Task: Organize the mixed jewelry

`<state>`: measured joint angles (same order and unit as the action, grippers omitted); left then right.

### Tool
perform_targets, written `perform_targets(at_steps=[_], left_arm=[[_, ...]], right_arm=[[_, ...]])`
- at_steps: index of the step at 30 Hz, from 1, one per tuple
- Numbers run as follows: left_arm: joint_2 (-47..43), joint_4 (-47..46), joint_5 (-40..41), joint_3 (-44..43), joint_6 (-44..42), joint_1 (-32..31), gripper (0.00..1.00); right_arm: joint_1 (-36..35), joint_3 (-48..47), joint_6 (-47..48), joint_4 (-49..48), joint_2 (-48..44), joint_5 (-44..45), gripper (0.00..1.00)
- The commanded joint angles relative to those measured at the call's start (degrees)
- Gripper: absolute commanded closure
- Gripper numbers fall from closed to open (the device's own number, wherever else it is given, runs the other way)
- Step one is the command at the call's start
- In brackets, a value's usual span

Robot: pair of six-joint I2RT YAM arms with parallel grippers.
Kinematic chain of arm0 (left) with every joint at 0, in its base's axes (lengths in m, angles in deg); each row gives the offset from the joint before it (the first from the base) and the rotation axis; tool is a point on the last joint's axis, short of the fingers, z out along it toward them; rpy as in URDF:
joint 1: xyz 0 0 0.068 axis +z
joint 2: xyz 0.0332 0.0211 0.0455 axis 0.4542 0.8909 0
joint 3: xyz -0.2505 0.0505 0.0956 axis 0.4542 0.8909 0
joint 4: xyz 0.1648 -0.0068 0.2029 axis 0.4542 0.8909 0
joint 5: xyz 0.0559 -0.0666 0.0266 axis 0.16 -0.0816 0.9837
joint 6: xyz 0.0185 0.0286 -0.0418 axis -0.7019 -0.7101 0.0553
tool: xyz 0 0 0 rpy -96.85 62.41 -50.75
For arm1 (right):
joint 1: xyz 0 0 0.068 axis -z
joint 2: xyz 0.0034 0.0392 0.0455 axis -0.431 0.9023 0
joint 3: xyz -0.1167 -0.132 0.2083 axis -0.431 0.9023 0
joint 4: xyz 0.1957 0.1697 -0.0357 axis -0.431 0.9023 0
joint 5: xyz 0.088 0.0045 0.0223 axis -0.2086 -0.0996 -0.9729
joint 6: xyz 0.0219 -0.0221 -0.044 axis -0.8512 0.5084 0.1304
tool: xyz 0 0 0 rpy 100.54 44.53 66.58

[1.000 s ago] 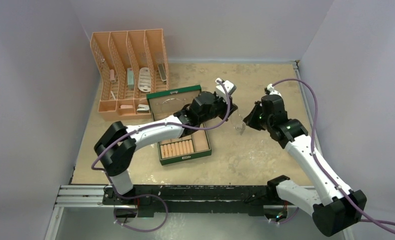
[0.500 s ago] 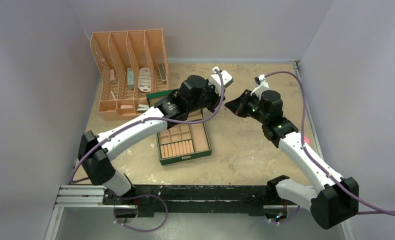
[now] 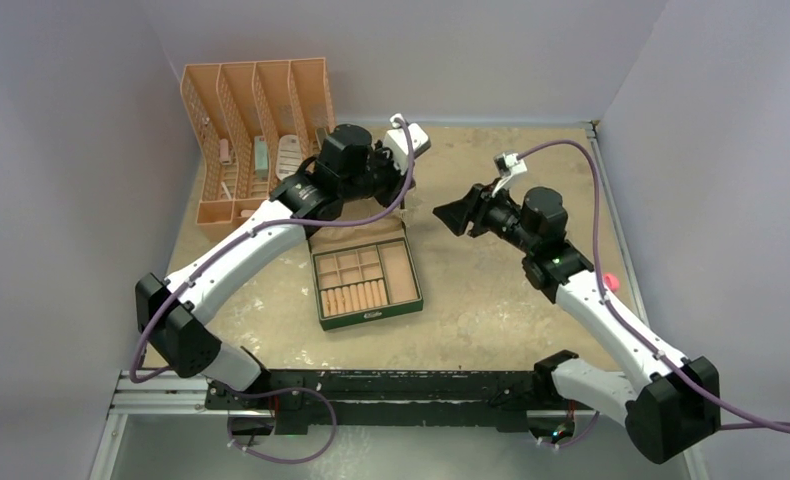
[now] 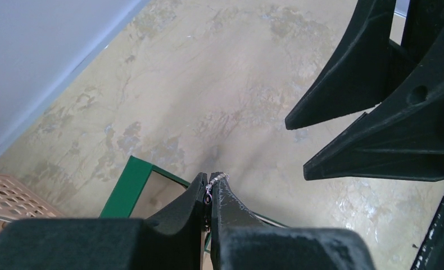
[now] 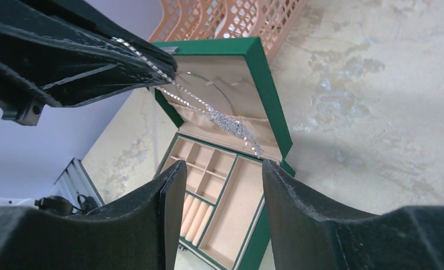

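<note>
At the far left of the mottled beige surface (image 3: 491, 300), a peach plastic lattice rack (image 3: 256, 110) with four upright slots is being occupied by a few items too small to make out. Just beside it, the left gripper (image 4: 210, 191) is being kept clenched on the silvery chain (image 5: 226, 122), a glittering strand of tiny links that is being pinched at one end between the black tips and is hanging in front of the raised lid's tan lining. That lid belongs to the green jewelry box (image 3: 368, 316), which is lying open, its tan-lined tray divided into square and long compartments, with a row of padded ring rolls at the front. From above, the lid is being hidden by the left arm. To the right, the right gripper (image 5: 221, 166) is being held released, its wedge-shaped matte black fingers apart with nothing between them, pointed at box and chain. Near the right edge, a small pink object (image 3: 608, 282) is lying just beside the right arm.
</note>
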<state>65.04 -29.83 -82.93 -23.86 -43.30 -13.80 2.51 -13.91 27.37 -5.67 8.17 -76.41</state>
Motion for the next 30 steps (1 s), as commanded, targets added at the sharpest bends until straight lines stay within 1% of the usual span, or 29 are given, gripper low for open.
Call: perform_targets(at_steps=[1, 5, 10, 14, 17, 22, 26, 30], left_arm=[[-3.5, 2.8, -5.4, -2.8, -3.6, 0.8, 1.0], [-4.1, 4.3, -5.2, -2.0, -4.3, 1.3, 1.0], [-4.9, 5.7, -3.2, -1.3, -3.9, 2.0, 1.0], [-6.5, 6.3, -1.4, 0.6, -3.0, 2.1, 1.0], [-8.2, 6.5, 0.0, 2.4, -2.7, 2.1, 1.0], [-9.8, 7.1, 2.9, 4.4, -2.2, 2.2, 1.0], [-10.1, 7.3, 4.5, 5.4, -2.1, 2.7, 1.0], [-10.0, 7.2, 4.7, 5.9, -1.7, 3.5, 1.0]], right_arm=[[-2.7, -0.3, 6.4, -6.6, -1.1, 1.2, 0.45], [-5.9, 0.6, 8.1, -13.0, 1.0, 4.4, 0.46], [-10.7, -0.4, 9.9, -18.0, 6.0, 9.0, 0.46], [-12.7, 0.9, 10.3, -25.0, 9.0, 7.8, 0.48], [-13.6, 0.7, 9.9, -28.4, 11.7, 7.6, 0.5], [-14.4, -2.4, 10.0, -30.1, 17.0, 8.5, 0.53], [-14.8, -5.8, 9.6, -29.0, 21.3, 9.0, 0.56], [-15.1, -6.7, 9.1, -30.0, 23.4, 7.1, 0.59]])
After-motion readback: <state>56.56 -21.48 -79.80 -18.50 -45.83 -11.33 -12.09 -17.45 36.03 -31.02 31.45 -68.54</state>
